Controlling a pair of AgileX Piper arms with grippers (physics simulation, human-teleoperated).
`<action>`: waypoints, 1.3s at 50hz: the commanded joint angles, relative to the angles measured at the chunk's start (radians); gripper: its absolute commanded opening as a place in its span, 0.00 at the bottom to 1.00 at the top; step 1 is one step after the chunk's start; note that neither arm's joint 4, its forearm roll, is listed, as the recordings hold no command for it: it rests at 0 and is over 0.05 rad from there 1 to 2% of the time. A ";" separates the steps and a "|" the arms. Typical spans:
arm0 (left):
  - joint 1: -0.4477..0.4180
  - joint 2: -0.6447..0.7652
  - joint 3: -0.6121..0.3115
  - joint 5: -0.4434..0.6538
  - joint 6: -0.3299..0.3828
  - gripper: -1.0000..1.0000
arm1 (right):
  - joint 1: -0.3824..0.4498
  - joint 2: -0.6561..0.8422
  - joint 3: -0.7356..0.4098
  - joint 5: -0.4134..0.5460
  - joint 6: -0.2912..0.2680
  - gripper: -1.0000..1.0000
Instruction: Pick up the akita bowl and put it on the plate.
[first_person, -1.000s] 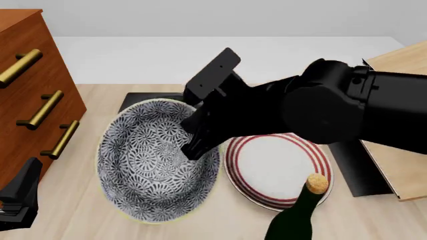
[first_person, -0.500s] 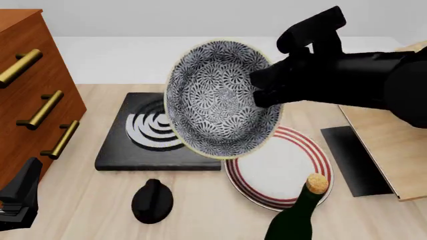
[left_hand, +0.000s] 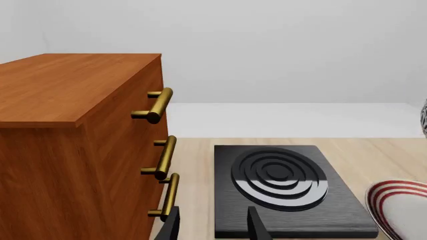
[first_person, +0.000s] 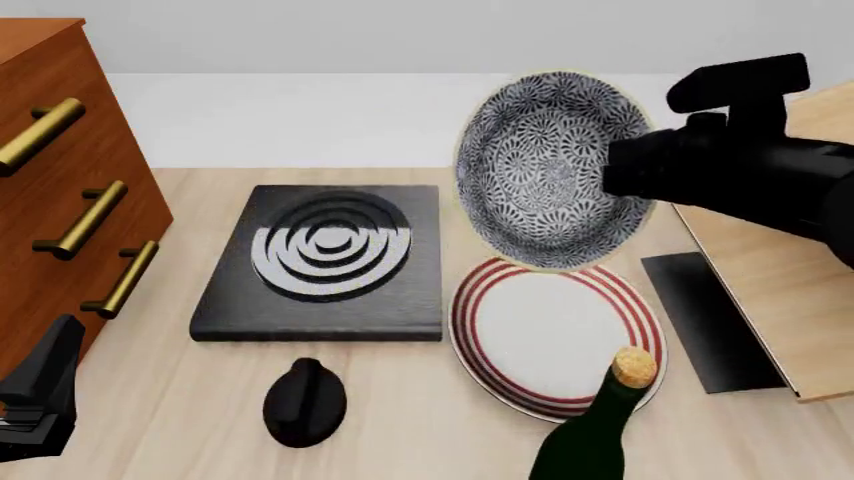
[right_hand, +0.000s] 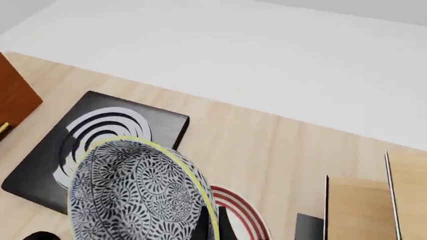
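The akita bowl (first_person: 550, 168), black-and-white floral with a pale rim, hangs tilted on its side in the air, its inside facing the front camera. My right gripper (first_person: 625, 172) is shut on its right rim. The bowl's lower edge hovers over the far edge of the white, red-ringed plate (first_person: 550, 338). In the right wrist view the bowl (right_hand: 137, 192) fills the foreground with the plate's rings (right_hand: 235, 210) just behind it. My left gripper (left_hand: 213, 229) stands open and holds nothing, low at the front left by the cabinet.
A black slab with grey rings (first_person: 327, 262) lies left of the plate, with a small black knob (first_person: 304, 400) in front of it. A corked bottle (first_person: 603, 425) stands at the plate's near edge. A wooden cabinet (first_person: 60, 190) is on the left and a wooden board (first_person: 767, 290) on the right.
My right arm has carried the bowl up off the table and to the right, from over the slab to above the plate's far edge. The left arm has stayed put.
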 joint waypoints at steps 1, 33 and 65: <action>0.000 0.000 0.000 0.000 0.000 1.00 | -0.073 0.068 0.032 -0.055 -0.005 0.00; 0.000 0.000 0.000 0.000 0.000 1.00 | -0.091 0.248 0.074 -0.036 -0.050 0.00; 0.000 0.000 0.000 0.000 0.000 1.00 | -0.104 0.315 0.137 -0.087 -0.059 0.00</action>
